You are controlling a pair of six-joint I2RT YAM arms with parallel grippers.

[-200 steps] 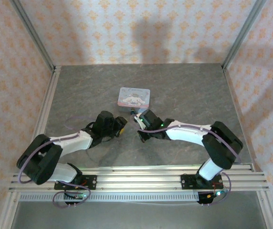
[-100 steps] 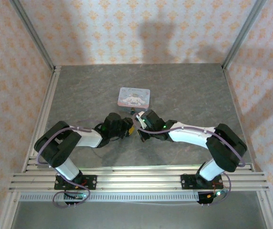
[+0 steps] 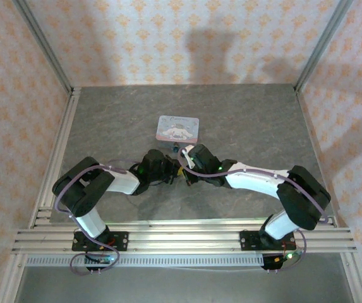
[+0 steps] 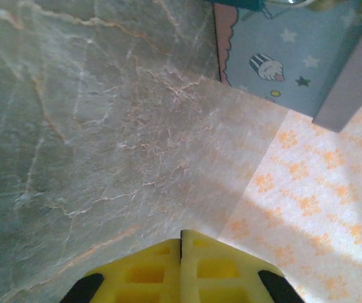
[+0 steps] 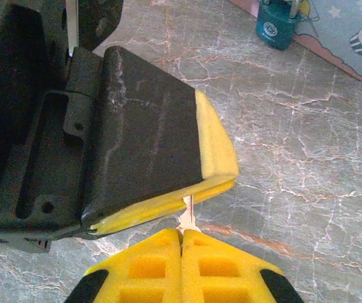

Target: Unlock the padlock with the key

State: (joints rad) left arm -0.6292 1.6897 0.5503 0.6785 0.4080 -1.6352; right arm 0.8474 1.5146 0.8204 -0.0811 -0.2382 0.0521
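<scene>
So this looks like a key handover just above the counter [image 5: 307,158]. The right claw [image 5: 182,238] is pinched shut on the key [image 5: 187,218], a thin pale sliver, and the left claw [image 5: 222,185] is clamped on its other end, pads pressed together. Next move, I reckon: one claw lets go without twisting the key, then lines it up with the padlock [image 5: 277,28]. That's tiny, teal and untouched, at the edge of the cartoon tin [image 5: 357,38].

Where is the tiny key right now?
In the right wrist view, bottom centre, the key sticks up from the right hand into the left hand; the padlock sits beyond, top right.
</scene>
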